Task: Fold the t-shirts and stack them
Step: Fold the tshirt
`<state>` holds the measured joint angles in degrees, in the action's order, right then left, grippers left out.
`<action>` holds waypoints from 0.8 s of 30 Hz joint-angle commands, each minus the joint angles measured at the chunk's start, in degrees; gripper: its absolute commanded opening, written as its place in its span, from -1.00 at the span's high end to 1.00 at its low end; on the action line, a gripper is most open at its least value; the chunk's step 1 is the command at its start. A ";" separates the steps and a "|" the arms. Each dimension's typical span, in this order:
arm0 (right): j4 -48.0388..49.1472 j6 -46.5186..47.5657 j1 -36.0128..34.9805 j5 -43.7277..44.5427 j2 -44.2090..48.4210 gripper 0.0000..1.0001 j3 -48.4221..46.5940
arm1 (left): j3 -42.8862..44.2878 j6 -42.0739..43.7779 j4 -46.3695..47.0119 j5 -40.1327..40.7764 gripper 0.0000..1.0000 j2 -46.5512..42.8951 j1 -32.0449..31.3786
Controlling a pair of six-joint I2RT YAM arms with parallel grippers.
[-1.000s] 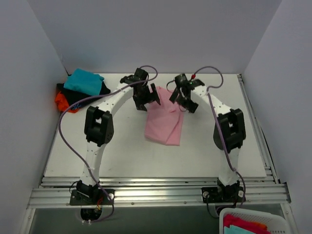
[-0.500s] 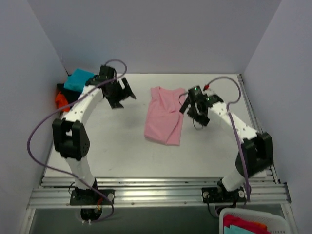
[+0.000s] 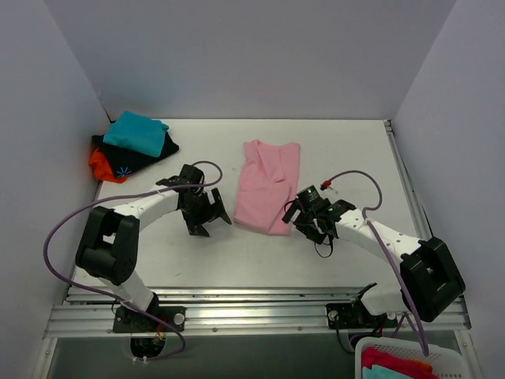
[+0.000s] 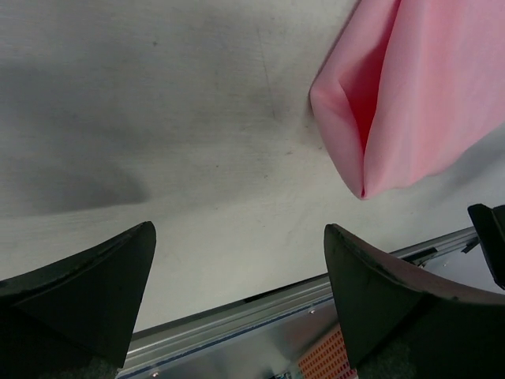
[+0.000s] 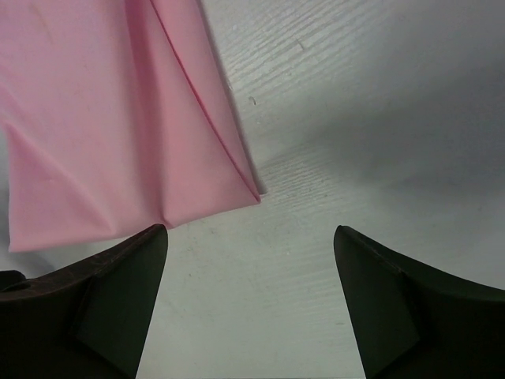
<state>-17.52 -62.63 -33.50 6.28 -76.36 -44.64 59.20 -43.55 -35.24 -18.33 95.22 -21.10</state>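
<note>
Your pink tee (image 3: 268, 185) lay folded lengthwise on the table (image 3: 355, 158), light and limp, likely to sag when lifted. Left gripper (image 3: 208, 219) and right gripper (image 3: 304, 224) gaped empty beside its near corners. Those corners looked the best places to pinch.

One pink t-shirt (image 3: 268, 185), one teal t-shirt (image 3: 136, 133), one black t-shirt (image 3: 154, 150), one orange-red t-shirt (image 3: 99, 163) and one basket (image 3: 369, 349).

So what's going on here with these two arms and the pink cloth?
Two robot arms are folding t-shirts. A pink t-shirt lies partly folded on the table. The left fingers and right fingers sit low beside its near corners, open and holding nothing. Other tees are piled in the far left corner, a teal tee on top.
</note>
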 commanded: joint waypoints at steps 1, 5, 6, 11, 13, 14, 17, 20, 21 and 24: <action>6.52 -2.41 -0.78 0.22 -2.90 -0.64 1.48 | -0.66 -2.59 7.64 -1.54 -0.93 -2.59 -1.83; 8.81 -1.36 -1.13 0.57 -7.66 -0.61 0.35 | -0.84 -4.70 11.51 -1.98 -0.93 -0.30 -2.71; 9.08 -0.83 -1.22 0.75 -9.75 -0.61 -0.09 | -0.41 -4.88 11.60 -1.80 -0.93 0.92 -2.72; 10.57 0.32 -1.31 0.22 -14.69 -0.59 -2.46 | 2.32 -5.75 12.39 -0.66 -0.94 3.39 -2.72; 11.27 0.40 -1.57 -0.04 -15.75 -0.57 -2.82 | 3.55 -6.11 12.74 -0.66 -0.94 4.36 -2.72; 11.54 0.49 -1.57 0.04 -16.01 -0.57 -2.82 | 3.82 -6.37 13.01 -0.74 -0.94 4.62 -2.72; 12.16 0.75 -1.57 -0.22 -16.98 -0.54 -2.73 | 4.35 -6.72 13.53 -0.83 -0.95 6.03 -2.72; 12.60 0.84 -1.66 -0.40 -17.86 -0.51 -2.47 | 4.00 -7.16 14.50 -1.01 -0.96 7.00 -2.80; 12.68 0.84 -1.57 -0.40 -18.21 -0.51 -2.38 | 3.82 -7.25 14.68 -0.92 -0.96 7.17 -2.80; 13.04 1.02 -1.57 -0.48 -18.65 -0.47 -2.12 | 3.20 -7.69 15.47 -1.18 -0.98 7.70 -2.89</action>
<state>-2.11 -62.06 -34.61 5.91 -92.20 -47.68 61.41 -50.43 -22.79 -19.33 102.37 -23.70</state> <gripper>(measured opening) 0.741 0.983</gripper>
